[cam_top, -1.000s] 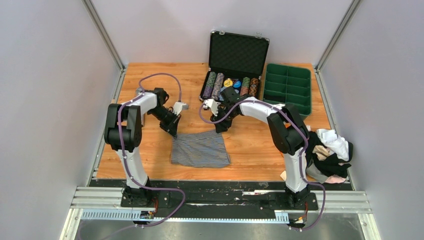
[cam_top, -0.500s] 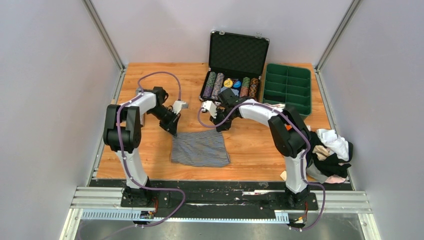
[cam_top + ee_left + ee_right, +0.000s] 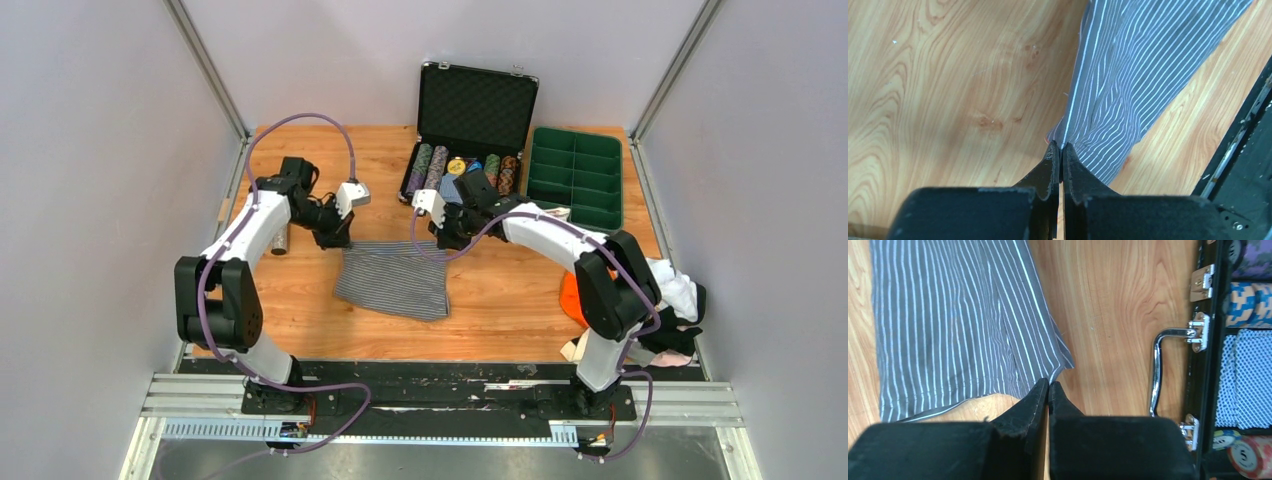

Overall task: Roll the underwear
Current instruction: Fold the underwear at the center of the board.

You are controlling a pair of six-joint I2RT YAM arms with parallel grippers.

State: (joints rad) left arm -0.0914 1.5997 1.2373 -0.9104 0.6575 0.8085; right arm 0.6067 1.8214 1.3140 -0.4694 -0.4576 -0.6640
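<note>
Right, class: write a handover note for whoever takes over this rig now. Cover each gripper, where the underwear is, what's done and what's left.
Left gripper: shut on the far left corner of the striped underwear.
Right gripper: shut on its far right corner.
The striped underwear is unrolled, its far edge held up off the table. The other underwear sits in a pile at the table's right edge.
Done: both far corners gripped.
Left: roll this pair, then the pile.

a wooden table top (image 3: 500, 290) with orange-brown grain sits between plain pale grey walls (image 3: 100, 150). thin metal posts (image 3: 205, 65) run up the back corners. silver metal rails (image 3: 190, 395) lie along the near edge. the light is soft and even.
</note>
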